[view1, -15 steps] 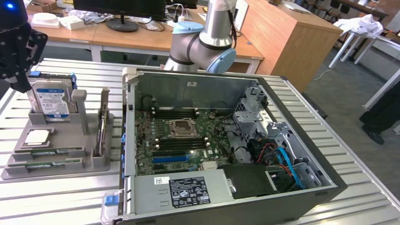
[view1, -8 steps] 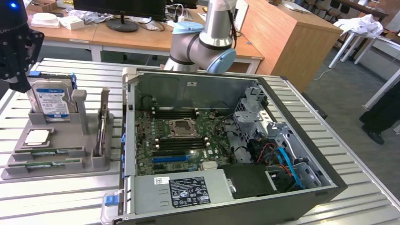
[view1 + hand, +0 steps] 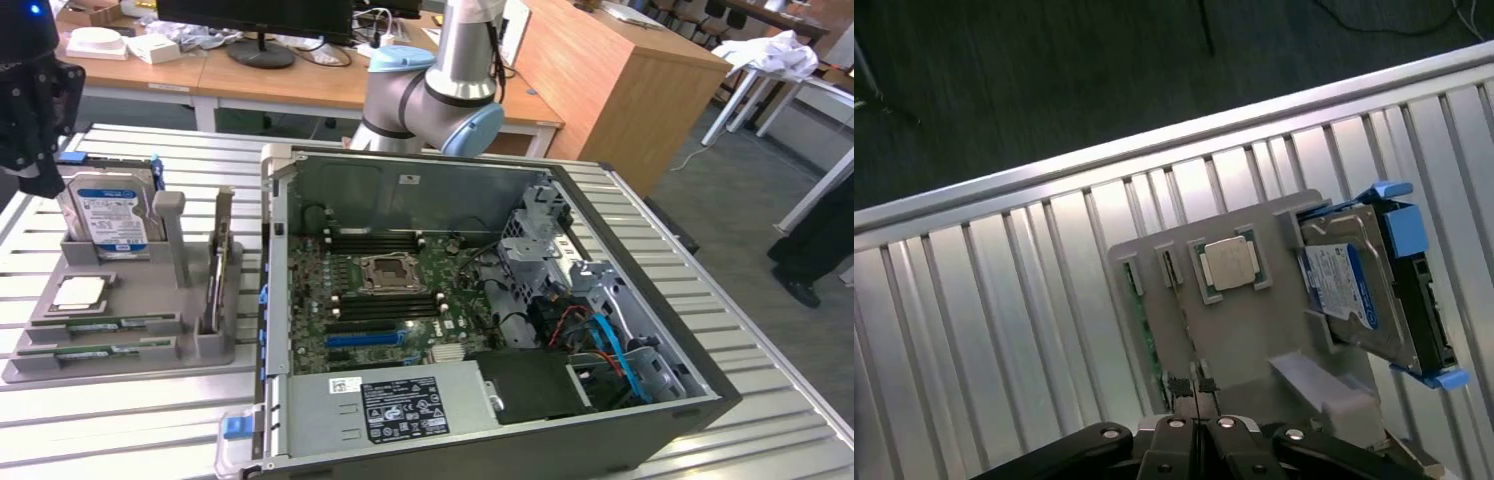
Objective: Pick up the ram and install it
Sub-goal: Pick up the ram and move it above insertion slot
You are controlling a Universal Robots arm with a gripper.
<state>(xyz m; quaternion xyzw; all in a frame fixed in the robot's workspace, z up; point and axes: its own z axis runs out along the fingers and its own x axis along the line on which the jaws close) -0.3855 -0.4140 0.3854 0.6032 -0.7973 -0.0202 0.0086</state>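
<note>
Two ram sticks stand on edge in slots at the front of a grey holder (image 3: pixel 200 350) on the slatted table: one ram (image 3: pixel 104 327) just behind the other ram (image 3: pixel 96 351). My gripper (image 3: pixel 34 180) hangs high over the holder's back corner on the exterior view's left, to the left of the hard drive. In the wrist view the gripper (image 3: pixel 1194 392) has its fingers (image 3: pixel 1176 385) pressed together with nothing between them. It looks down on the holder (image 3: pixel 1254 330), where a green edge of the ram (image 3: pixel 1144 335) shows.
The holder also carries a blue-and-white hard drive (image 3: pixel 107 215) and a silver processor (image 3: pixel 80 292). An open computer case (image 3: pixel 694 340) stands to the exterior view's right, its motherboard (image 3: pixel 387 300) showing dark memory slots (image 3: pixel 374 240). Desks and a monitor stand behind.
</note>
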